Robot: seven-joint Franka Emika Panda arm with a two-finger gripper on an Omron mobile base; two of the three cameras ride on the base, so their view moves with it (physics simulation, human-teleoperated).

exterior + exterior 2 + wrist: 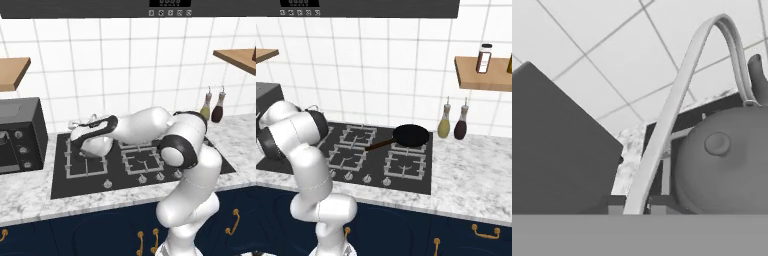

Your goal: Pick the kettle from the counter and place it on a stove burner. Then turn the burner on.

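The grey metal kettle (99, 146) is over the stove's left burners (85, 165), mostly hidden behind my forearm. I cannot tell whether it rests on the grate or hangs just above it. In the hand view, its round body (727, 160) with a lid knob fills the lower right. Its arched wire handle (677, 95) runs down between my fingertips. My gripper (636, 205) (80, 149) is shut on that handle, close to its base. The marbled counter (30, 195) surrounds the stove.
A dark microwave (20, 135) (557, 150) stands just left of the stove. A black frying pan (411, 135) sits on the back right burner. Two bottles (444, 125) stand at the wall to the right. Stove knobs (142, 177) line the front edge.
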